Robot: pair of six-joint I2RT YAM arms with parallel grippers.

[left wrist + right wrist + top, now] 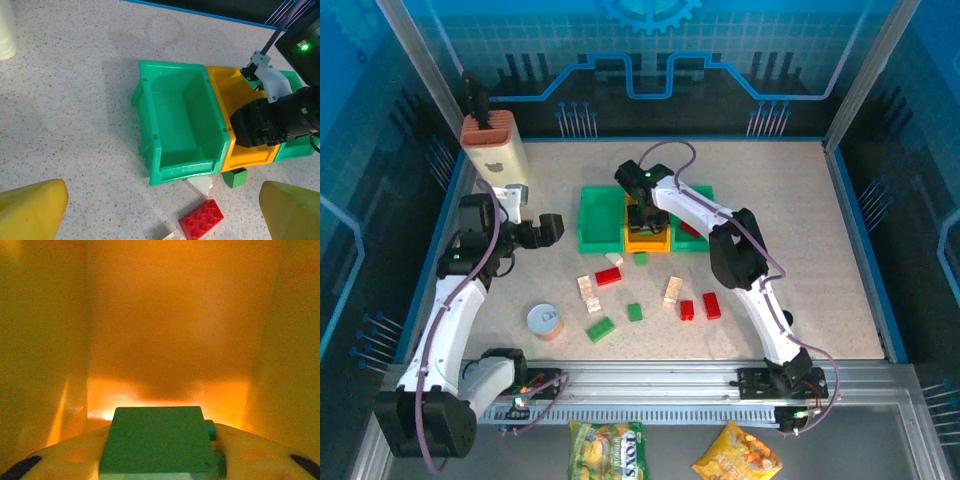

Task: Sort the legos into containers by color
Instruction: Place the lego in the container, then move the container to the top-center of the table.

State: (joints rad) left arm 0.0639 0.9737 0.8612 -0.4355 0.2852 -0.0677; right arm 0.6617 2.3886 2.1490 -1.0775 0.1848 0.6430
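Yellow-fingered and empty, our left gripper (pixel 550 228) is hanging wide open beside the left tray (pixel 175 115). Down in the orange tray (pixel 224 82), our right gripper (pixel 645 222) is pinching a green brick (pixel 157 442), jaws partly closed. We are judging this the drop-off: next, releasing and lifting clear. The arm is hiding most of the right tray (pixel 292 149).

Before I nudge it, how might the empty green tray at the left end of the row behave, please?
The left green tray looks like thin plastic and is empty, so probably light and apt to slide on the table. Low and wide, it seems unlikely to tip. It touches the orange tray, so a sideways push would likely shift both.
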